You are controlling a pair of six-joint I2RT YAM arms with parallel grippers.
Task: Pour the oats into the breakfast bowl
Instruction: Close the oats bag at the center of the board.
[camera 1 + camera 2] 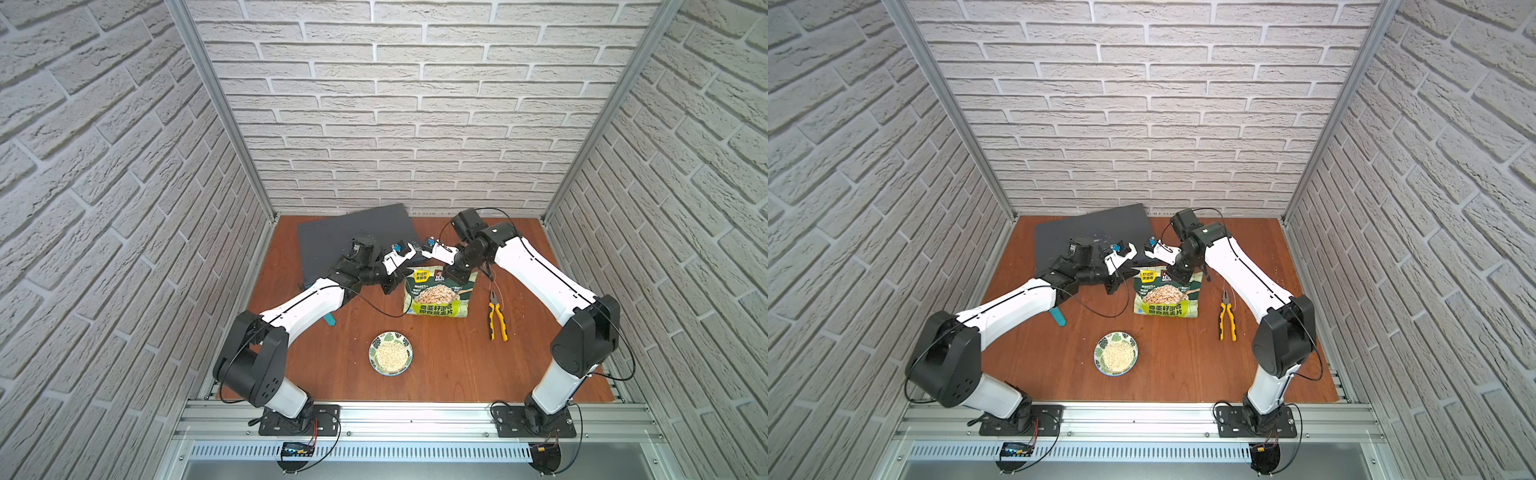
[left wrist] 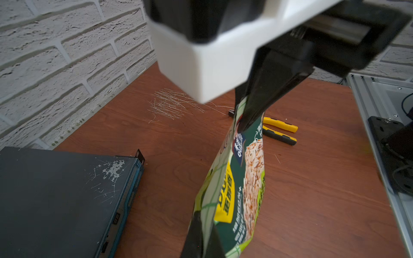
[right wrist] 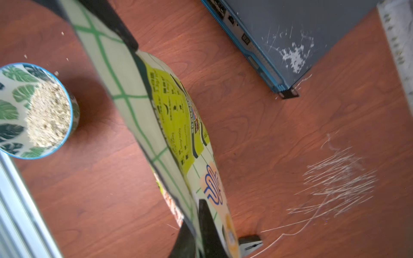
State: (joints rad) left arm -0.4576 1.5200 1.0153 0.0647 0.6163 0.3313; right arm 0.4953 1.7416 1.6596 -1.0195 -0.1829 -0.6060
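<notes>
Oats already heaped in breakfast bowl, front-centre of bench. Pouch is held upright behind it, long axis horizontal. Left gripper & right gripper fingers each pinched tight on a top corner. Bowl is frontward, slightly left-arm side.

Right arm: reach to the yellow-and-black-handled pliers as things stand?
Probably not yet: the right gripper is shut on the top of the green checked oat pouch. The pliers lie uncovered on the wooden table beside it, so free once released.
</notes>
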